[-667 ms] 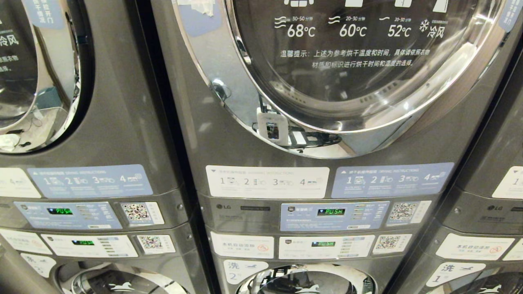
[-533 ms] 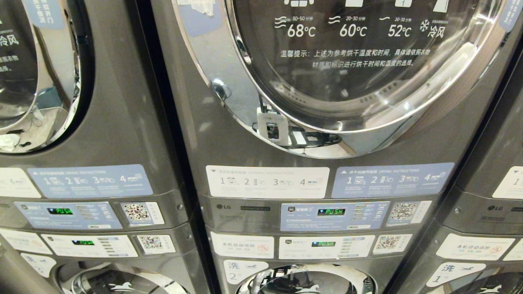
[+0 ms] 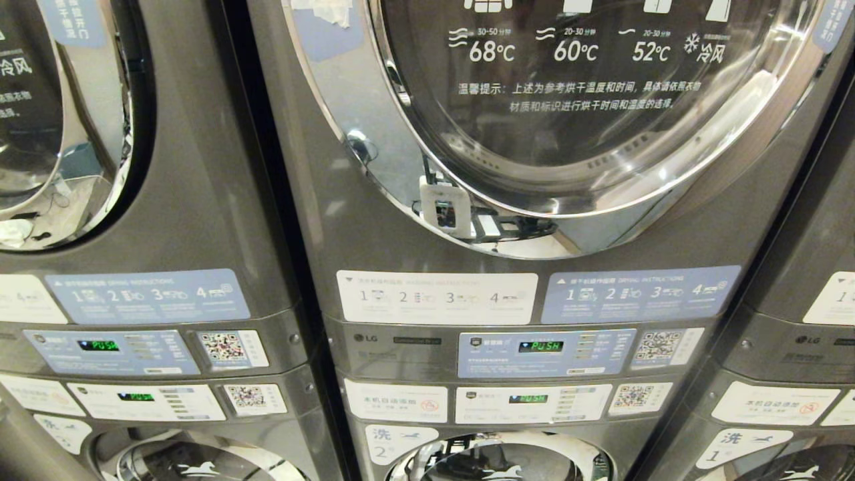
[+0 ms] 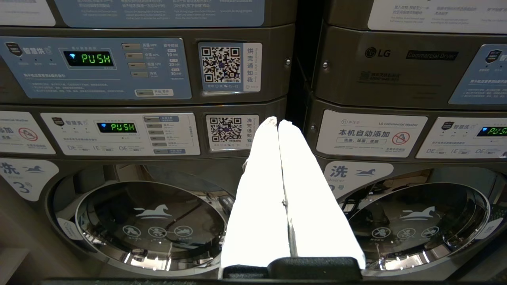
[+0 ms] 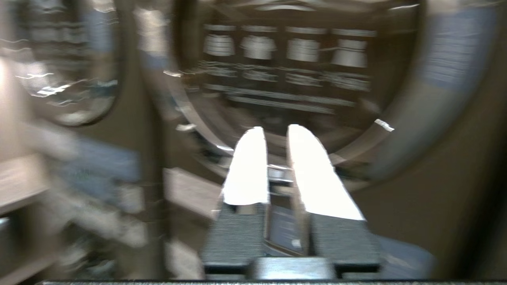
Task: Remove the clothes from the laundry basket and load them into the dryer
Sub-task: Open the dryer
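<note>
The right gripper [image 5: 271, 132] holds its white fingers a narrow gap apart, empty, pointing at the grey dryer's round chrome-rimmed glass door [image 5: 293, 83]. The left gripper [image 4: 278, 123] has its fingers pressed together, empty, before the control panels below that door. The head view shows the door [image 3: 581, 113] shut, with temperature lettering; neither gripper appears there.

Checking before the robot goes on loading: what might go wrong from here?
The dryer door is shut, so nothing can go in until it is opened. The right pincer faces its glass with a narrow gap and holds nothing; it may slip on the chrome rim. No basket or clothes are in view.
</note>
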You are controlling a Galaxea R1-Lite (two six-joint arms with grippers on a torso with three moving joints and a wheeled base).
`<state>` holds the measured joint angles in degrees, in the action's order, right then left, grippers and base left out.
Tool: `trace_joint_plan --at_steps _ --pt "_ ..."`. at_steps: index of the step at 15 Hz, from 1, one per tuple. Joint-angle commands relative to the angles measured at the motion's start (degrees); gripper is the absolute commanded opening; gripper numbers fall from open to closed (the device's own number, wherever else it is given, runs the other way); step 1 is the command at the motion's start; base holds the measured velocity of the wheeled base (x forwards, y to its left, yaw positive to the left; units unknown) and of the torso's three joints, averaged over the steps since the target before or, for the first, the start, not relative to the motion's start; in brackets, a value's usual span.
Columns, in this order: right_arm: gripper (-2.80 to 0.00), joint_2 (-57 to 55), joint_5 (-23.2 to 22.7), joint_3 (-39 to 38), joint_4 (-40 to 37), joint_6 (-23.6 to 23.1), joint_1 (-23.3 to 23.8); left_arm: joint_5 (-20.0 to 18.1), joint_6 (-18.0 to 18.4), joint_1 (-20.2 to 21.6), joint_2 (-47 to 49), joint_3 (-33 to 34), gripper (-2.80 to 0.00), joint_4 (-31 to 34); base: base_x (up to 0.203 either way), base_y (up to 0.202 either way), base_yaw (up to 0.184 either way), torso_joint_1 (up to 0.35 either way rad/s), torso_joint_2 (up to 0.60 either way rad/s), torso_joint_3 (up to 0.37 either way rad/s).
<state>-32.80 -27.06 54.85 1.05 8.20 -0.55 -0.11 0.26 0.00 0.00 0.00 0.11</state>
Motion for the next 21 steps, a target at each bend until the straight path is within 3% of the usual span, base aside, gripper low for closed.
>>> trace_joint_plan --at_steps 1,2,4,6,8,10,12,18,21 --pt "0.00 -21.1 -15.8 10.2 -0.7 3.6 -2.1 0.0 0.0 0.0 -0.1 0.1 -2.80 0.0 0.000 0.000 0.000 0.000 0.00 0.000" --pt "0.00 -25.9 -19.1 14.0 -1.0 4.9 -5.1 0.0 0.0 -0.1 -0.1 0.1 -2.80 0.0 0.000 0.000 0.000 0.000 0.00 0.000" --pt "0.00 -33.6 -21.0 20.9 -1.2 5.5 -14.2 0.0 0.0 0.0 -0.1 0.1 -2.80 0.0 0.000 0.000 0.000 0.000 0.00 0.000" --pt "0.00 -41.2 -16.7 26.0 -0.1 2.9 -23.2 0.0 0.0 0.0 -0.1 0.1 -2.80 0.0 0.000 0.000 0.000 0.000 0.00 0.000" --pt "0.00 -48.0 -8.0 30.1 3.2 0.0 -30.3 0.0 0.0 0.0 -0.1 0.1 -2.80 0.1 0.000 0.000 0.000 0.000 0.00 0.000" --pt "0.00 -53.5 -2.7 32.3 11.3 -1.4 -33.3 0.0 0.0 0.0 -0.1 0.1 -2.80 0.1 0.000 0.000 0.000 0.000 0.00 0.000" --pt "0.00 -58.6 -1.2 34.6 15.1 -3.0 -35.0 0.0 0.0 0.0 -0.1 0.1 -2.80 0.0 0.000 0.000 0.000 0.000 0.00 0.000" --pt "0.00 -68.8 3.0 44.4 18.5 -8.4 -41.4 0.0 0.0 0.0 -0.1 0.1 -2.80 0.0 0.000 0.000 0.000 0.000 0.00 0.000" --pt "0.00 -73.2 10.0 48.6 18.5 -9.9 -44.8 0.0 0.0 0.0 -0.1 0.1 -2.80 0.0 0.000 0.000 0.000 0.000 0.00 0.000"
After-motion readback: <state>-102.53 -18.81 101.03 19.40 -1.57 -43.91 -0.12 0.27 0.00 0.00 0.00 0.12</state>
